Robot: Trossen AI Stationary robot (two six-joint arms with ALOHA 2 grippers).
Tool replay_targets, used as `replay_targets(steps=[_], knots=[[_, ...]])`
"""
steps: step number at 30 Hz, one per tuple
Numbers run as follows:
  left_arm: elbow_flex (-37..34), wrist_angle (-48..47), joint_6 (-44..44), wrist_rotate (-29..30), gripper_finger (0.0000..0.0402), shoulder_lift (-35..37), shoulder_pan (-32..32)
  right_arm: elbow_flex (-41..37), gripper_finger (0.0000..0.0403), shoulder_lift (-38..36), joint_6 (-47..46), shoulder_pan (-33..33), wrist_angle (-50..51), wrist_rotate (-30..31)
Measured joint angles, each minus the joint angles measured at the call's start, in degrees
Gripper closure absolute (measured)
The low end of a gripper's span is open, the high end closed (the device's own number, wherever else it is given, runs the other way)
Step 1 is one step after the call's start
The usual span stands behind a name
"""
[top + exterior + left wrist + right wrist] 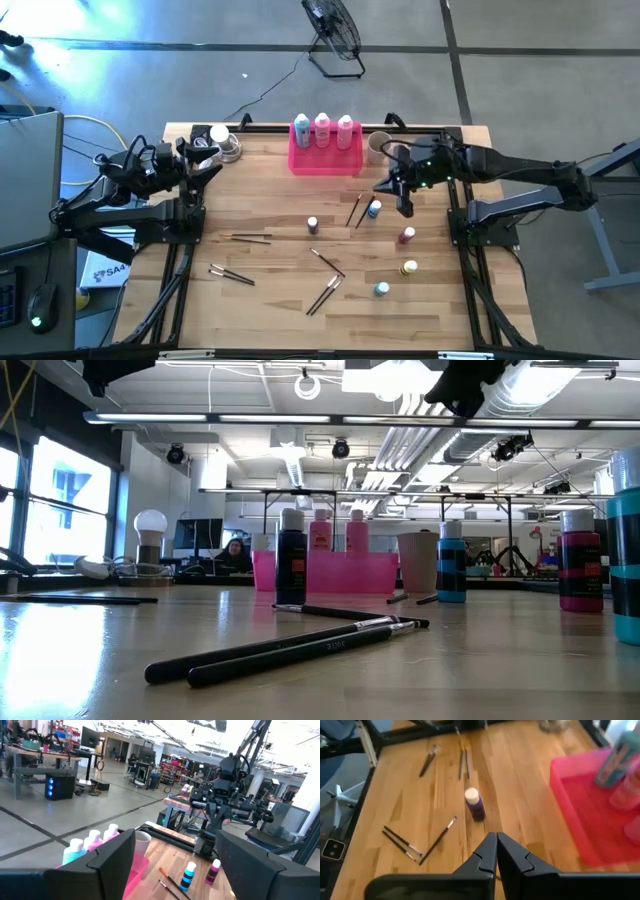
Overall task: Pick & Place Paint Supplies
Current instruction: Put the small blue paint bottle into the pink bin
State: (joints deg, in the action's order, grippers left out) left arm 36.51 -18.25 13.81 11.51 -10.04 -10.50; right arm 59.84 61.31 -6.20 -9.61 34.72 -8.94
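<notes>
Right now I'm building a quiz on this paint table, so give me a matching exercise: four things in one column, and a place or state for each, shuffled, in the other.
Column one:
1. right pincer
2. left pincer
3. three tall white-capped bottles
4. purple tiny bottle

Column two:
A. standing in the pink tray
B. shut, above the table near the blue tiny bottle
C. alone on the wood in front of the tray
D. open, at the table's back left corner

Pairs: 1-B, 2-D, 3-A, 4-C
</notes>
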Motion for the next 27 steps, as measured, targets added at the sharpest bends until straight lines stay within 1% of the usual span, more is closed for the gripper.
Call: replay_targets(steps=[4,7,10,15,17,20,23,27], knots=[[0.00,-0.72,0.00,0.04,0.0130,0.02,0.00,0.10,0.0394,1.14,-1.45,-0.02,1.23,0.93],[0.00,-1.59,0.01,0.20,0.0130,0.02,0.00,0.01,0.0374,2.79,0.41,-0.02,2.84,1.00],[0.00,-2.12,0.02,0.20,0.0130,0.02,0.00,0.01,0.0336,4.42,0.46,0.00,4.08,1.26],[0.00,-2.48,0.02,0.20,0.0130,0.02,0.00,0.01,0.0252,6.88,0.46,-0.02,4.72,1.66],[0.00,-2.51,0.01,0.17,0.0130,0.02,0.01,0.01,0.0219,7.75,0.44,-0.02,5.26,2.65],[0.00,-2.52,0.02,0.17,0.0130,0.02,0.00,0.01,0.0181,9.24,-0.26,-0.02,5.92,5.86],[0.00,-2.52,0.02,0.17,0.0130,0.02,0.02,0.01,0.0159,10.82,-1.18,-0.04,7.58,7.20],[0.00,-2.53,0.00,0.16,0.0130,0.02,0.00,0.01,0.0155,13.25,-1.27,-0.02,9.61,7.12]])
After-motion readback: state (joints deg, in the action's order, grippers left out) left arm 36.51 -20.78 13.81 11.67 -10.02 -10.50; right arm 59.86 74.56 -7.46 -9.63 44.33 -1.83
